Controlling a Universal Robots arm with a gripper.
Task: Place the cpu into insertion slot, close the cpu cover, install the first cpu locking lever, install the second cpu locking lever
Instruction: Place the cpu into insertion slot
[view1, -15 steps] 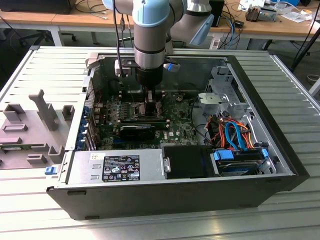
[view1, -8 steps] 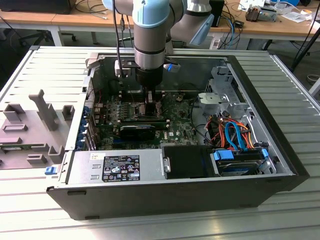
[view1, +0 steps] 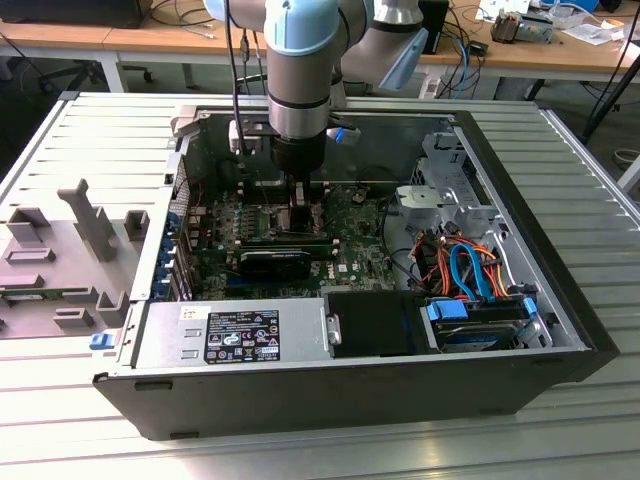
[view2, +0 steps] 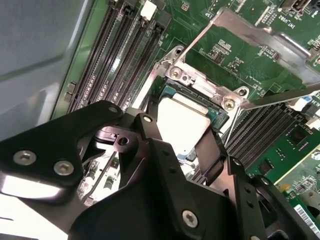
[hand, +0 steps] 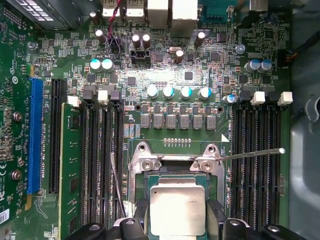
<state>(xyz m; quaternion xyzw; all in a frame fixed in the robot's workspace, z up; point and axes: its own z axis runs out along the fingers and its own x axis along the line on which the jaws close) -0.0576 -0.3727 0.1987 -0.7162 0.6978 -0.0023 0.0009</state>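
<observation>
Cpu (hand: 177, 200) clamped between jaws of our gripper (hand: 178, 220), at insertion slot (view2: 200, 82); cpu cover (view2: 250, 30) stands raised beyond jaws.

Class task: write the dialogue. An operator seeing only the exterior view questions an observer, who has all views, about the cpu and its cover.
Operator: The arm blocks the slot. Where is the cpu?
Observer: First wrist view: it lies flat over the slot, silver top up.
Operator: Is the cover down?
Observer: No. Second wrist view: the cover stands raised, tilted up on its hinge.
</observation>
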